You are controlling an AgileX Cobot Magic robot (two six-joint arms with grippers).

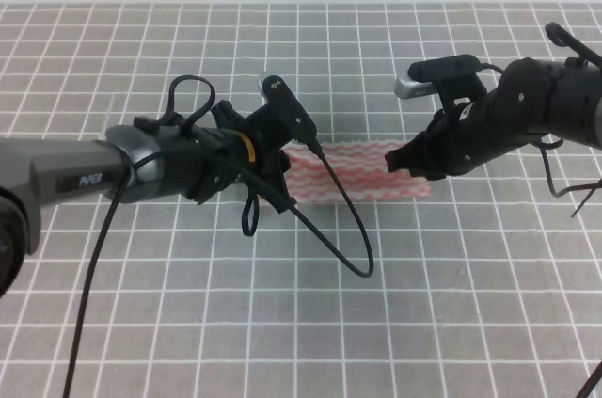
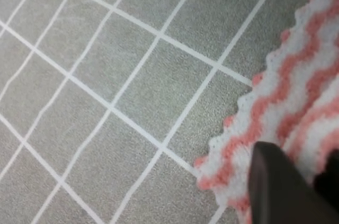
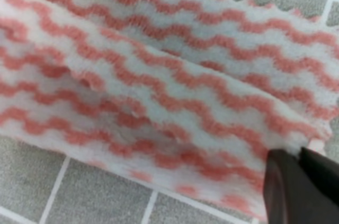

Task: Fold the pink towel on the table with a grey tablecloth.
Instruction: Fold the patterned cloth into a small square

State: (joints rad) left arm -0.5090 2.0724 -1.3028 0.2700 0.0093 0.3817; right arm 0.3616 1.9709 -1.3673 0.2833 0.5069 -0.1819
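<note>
Pink-and-white wavy-striped thin towel [image 1: 362,172] with zigzag edges, lying mid-scene on grey white-gridded cloth surface [image 1: 310,323]. At left end, left tool [image 1: 282,177] over towel's corner, spread or pressed together impossible to tell. At right end, right tool [image 1: 406,161] pinching a raised towel fold.

2 black arms, grey left forearm with white lettering, yellow ring, looping black cables.
</note>
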